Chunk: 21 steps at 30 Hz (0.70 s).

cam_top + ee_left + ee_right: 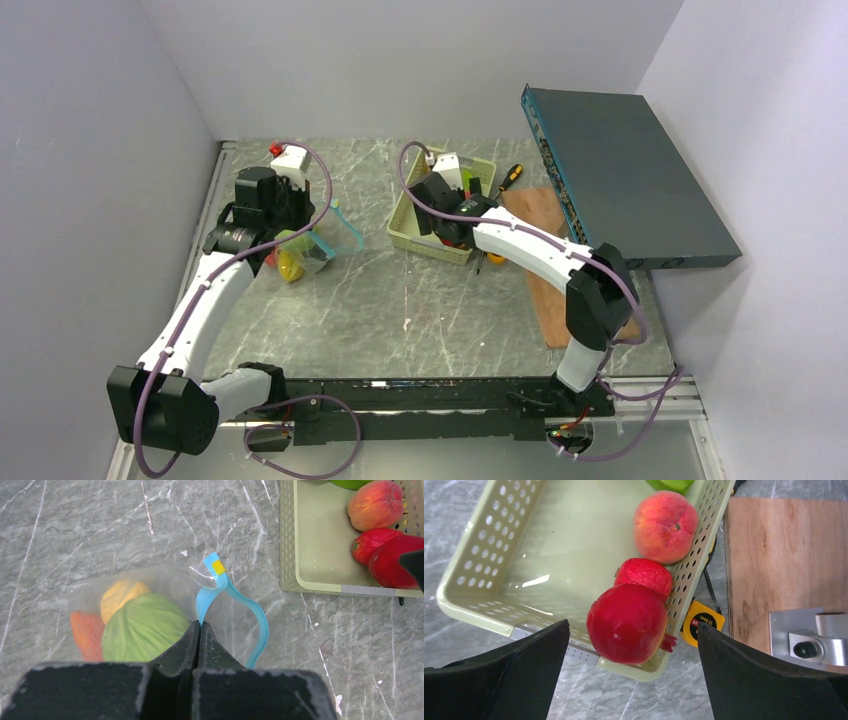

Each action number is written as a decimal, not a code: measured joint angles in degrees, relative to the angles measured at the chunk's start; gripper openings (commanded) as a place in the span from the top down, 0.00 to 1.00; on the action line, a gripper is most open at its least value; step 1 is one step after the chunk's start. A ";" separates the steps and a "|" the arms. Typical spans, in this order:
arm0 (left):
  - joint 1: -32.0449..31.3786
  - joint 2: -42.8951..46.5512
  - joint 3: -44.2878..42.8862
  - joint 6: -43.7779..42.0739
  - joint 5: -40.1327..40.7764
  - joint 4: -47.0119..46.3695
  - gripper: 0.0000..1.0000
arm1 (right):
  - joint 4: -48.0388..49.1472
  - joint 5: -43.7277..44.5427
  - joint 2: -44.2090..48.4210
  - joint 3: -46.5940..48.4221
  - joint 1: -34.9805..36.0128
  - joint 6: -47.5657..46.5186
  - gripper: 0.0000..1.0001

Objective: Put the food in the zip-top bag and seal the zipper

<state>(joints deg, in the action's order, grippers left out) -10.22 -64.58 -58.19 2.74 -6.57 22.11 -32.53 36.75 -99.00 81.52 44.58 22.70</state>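
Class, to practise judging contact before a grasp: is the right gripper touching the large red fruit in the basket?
Apart. In the right wrist view the open right gripper straddles the large red fruit, with basket showing in both gaps.

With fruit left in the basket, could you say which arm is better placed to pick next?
Right: its open claw flanks the glossy red fruit in the pale green basket; the left claw pinches the bag's blue zipper.

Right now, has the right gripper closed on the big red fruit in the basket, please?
No: the right gripper stands wide open, fingers either side of the big red fruit.
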 measured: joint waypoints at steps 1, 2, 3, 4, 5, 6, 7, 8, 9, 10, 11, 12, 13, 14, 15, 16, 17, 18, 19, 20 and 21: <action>0.00 0.00 0.00 0.00 0.00 0.00 1.00 | -0.28 0.37 -0.37 0.00 0.00 0.07 0.01; 0.00 0.00 0.00 0.00 0.00 0.00 1.00 | -0.55 0.52 -0.79 0.00 0.00 0.15 0.01; 0.00 0.00 0.00 0.00 0.00 0.00 1.00 | -0.70 0.61 -1.18 0.00 0.00 0.24 0.01; 0.00 0.00 0.00 0.00 0.00 0.00 1.00 | -0.74 0.66 -1.49 0.00 0.00 0.24 0.02; 0.00 0.00 0.00 0.00 0.00 0.00 1.00 | -0.70 0.63 -1.75 -0.07 0.00 0.24 0.02; 0.00 0.00 0.00 0.00 0.00 0.00 1.00 | -0.61 0.59 -1.95 -0.26 0.02 0.24 0.03; 0.00 0.00 0.00 0.00 0.00 0.00 1.00 | -0.59 0.48 -2.08 -0.48 0.00 0.26 0.03; 0.00 -0.02 0.00 0.00 0.00 0.00 1.00 | -0.61 0.42 -2.25 -0.61 0.02 0.24 0.04; 0.00 -0.02 0.00 0.00 0.00 0.00 1.00 | -0.59 0.37 -2.51 -0.68 0.02 0.24 0.05; 0.00 -0.02 0.00 0.00 0.00 0.02 1.00 | -0.57 0.33 -2.75 -0.68 0.02 0.26 0.06; 0.00 -0.02 0.00 0.00 0.00 0.02 1.00 | -0.57 0.28 -3.06 -0.68 0.02 0.26 0.07; 0.00 -0.02 0.00 0.00 0.00 0.02 1.00 | -0.59 0.24 -3.39 -0.68 0.00 0.28 0.07; 0.00 -0.02 0.00 0.00 0.00 0.02 1.00 | -0.57 0.20 -3.69 -0.70 0.02 0.31 0.08; 0.00 -0.02 0.00 0.00 0.00 0.02 1.00 | -0.57 0.17 -3.98 -0.70 0.02 0.31 0.09; 0.00 -0.02 0.00 0.00 0.00 0.02 1.00 | -0.57 0.13 -4.22 -0.70 0.02 0.33 0.10; 0.00 -0.02 0.00 0.00 0.00 0.02 1.00 | -0.57 0.02 -4.42 -0.72 0.02 0.33 0.10; 0.00 -0.02 0.00 0.00 0.00 0.02 1.00 | -0.57 -0.04 -4.57 -0.79 0.00 0.39 0.11; 0.00 -0.02 0.00 0.00 0.00 0.02 1.00 | -0.57 -0.20 -4.66 -0.83 0.00 0.42 0.12; 0.00 -0.02 0.00 0.00 0.00 0.02 1.00 | -0.55 -0.31 -4.74 -0.92 -0.04 0.44 0.13; 0.00 -0.02 0.00 0.00 0.00 0.02 1.00 | -0.52 -0.42 -4.83 -0.96 -0.09 0.46 0.13; 0.00 -0.02 0.00 0.00 0.00 0.02 1.00 | -0.39 -0.70 -4.92 -1.07 -0.17 0.46 0.14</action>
<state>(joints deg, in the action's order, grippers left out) -10.22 -64.60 -58.19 2.74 -6.57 22.13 -32.93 36.05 -103.92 80.44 44.40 23.16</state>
